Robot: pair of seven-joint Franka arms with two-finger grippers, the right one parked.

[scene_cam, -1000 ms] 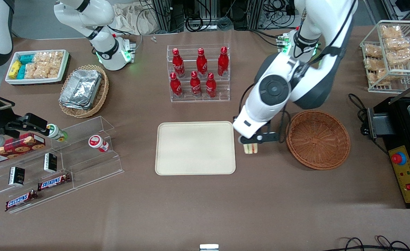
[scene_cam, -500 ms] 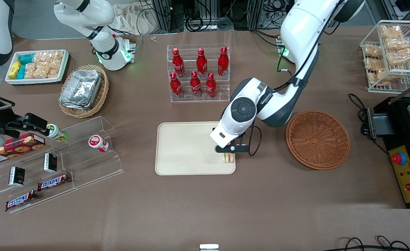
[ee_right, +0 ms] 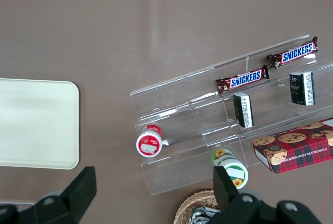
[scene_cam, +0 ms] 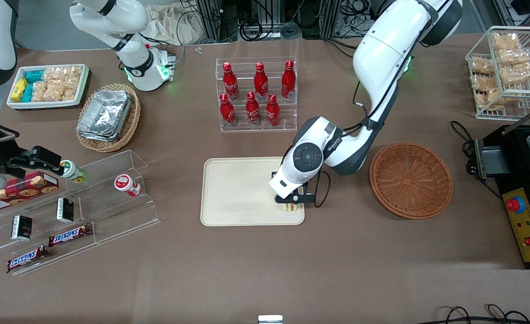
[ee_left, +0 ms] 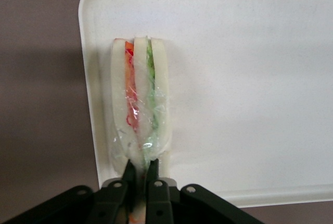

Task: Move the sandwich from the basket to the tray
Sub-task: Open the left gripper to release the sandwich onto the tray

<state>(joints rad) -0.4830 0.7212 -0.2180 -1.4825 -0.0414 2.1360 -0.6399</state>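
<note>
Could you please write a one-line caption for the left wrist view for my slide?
The gripper, shut on the wrapped sandwich, holds it over the tray near a corner.

I work in a robotics lab dressed up as a snack shop. My table (scene_cam: pixel 265 270) wears a brown cloth, and along its back edge run aluminium framing and tangled cables (scene_cam: pixel 265 22). Shop goods are laid out in display fashion: red cola bottles (scene_cam: pixel 258 94) on a clear tiered rack, Snickers bars (scene_cam: pixel 69 234) on acrylic steps, a wire basket of packed snacks (scene_cam: pixel 508 67). A yellow control box with a red emergency stop button (scene_cam: pixel 514 204) sits at one side.
</note>
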